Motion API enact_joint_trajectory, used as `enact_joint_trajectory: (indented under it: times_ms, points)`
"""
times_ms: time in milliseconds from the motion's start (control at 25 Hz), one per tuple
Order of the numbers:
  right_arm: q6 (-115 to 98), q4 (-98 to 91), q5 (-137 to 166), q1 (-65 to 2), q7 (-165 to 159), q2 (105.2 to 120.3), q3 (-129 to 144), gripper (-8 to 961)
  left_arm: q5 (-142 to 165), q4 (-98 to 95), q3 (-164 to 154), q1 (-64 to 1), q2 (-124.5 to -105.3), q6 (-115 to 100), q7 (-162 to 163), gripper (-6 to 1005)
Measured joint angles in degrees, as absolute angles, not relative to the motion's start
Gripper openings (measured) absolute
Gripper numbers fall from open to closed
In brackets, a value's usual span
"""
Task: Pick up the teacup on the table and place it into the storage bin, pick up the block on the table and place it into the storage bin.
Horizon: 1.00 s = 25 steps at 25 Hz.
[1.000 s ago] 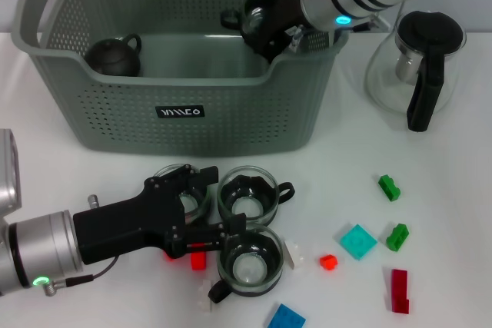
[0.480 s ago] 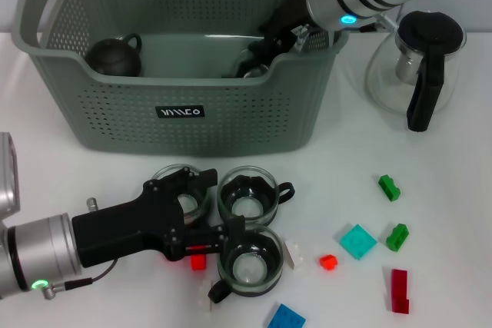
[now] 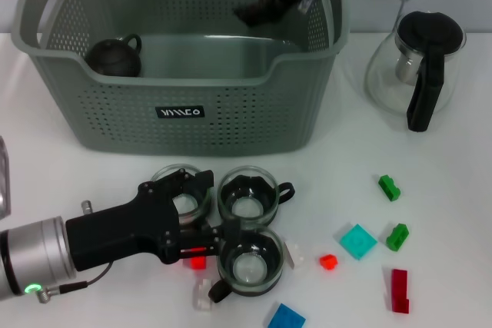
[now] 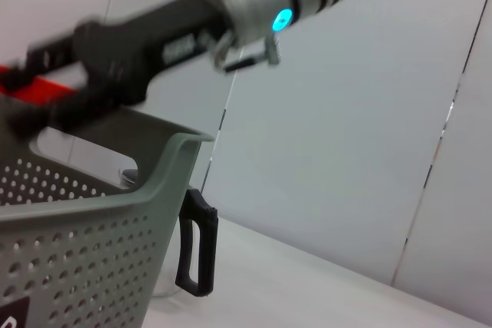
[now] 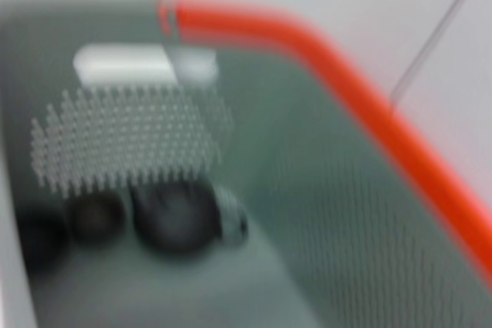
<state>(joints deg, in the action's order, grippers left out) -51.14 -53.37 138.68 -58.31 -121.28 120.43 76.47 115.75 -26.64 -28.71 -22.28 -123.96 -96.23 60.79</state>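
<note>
While the right gripper (image 3: 254, 11) is hanging above the far right corner of the storage bin (image 3: 181, 113), with jaws too dark and foreshortened to tell whether they are parted or holding anything, the left gripper (image 3: 206, 224) is hovering above the table (image 3: 446, 213) among the glass teacups. Its black jaws are reaching toward the robot's right, spread apart, one prong by the teacup at the left (image 3: 183, 193) and the other pointing at the nearest teacup (image 3: 249, 260); I judge that they are holding nothing, though whether they are touching the glass is not clear. A third teacup (image 3: 247, 196) is sitting just behind, its handle pointing right. A small red block (image 3: 197, 260) is lying directly beneath the left jaws, with more blocks scattered well to the right, among them a teal block (image 3: 358, 241) and a dark red block (image 3: 399, 290). Inside the bin a dark round teapot (image 3: 113, 56) is resting in the left corner. The left arm is plainly nearer the cups, and the nearest one is sitting straight ahead of its jaws, but the right arm coming toward the cups seems the coming move.
</note>
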Motion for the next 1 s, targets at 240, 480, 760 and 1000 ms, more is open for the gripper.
enact_joint_trajectory:
  times_ms: [240, 480, 760, 1000]
  points:
    - [-63.82, -74.81, 123.63, -45.92, -115.82, 120.06, 75.41, 722, 116.05, -27.08, -28.60, -21.24, -123.76, -96.95, 60.71, 951]
    - [-83.50, -90.91, 121.27, -37.00, -121.62, 120.00, 74.91, 731, 116.10, -27.43, -28.45, -21.05, -123.75, -96.98, 60.70, 951]
    - [-103.67, -94.74, 125.89, -36.13, -132.55, 120.02, 72.75, 723, 116.47, -28.04, -27.07, -20.83, -123.41, -96.97, 60.06, 951]
    - [-110.71, -93.59, 131.18, -37.22, -135.55, 120.12, 76.91, 720, 116.55, -28.52, -27.07, -20.53, -123.39, -96.94, 59.79, 951]
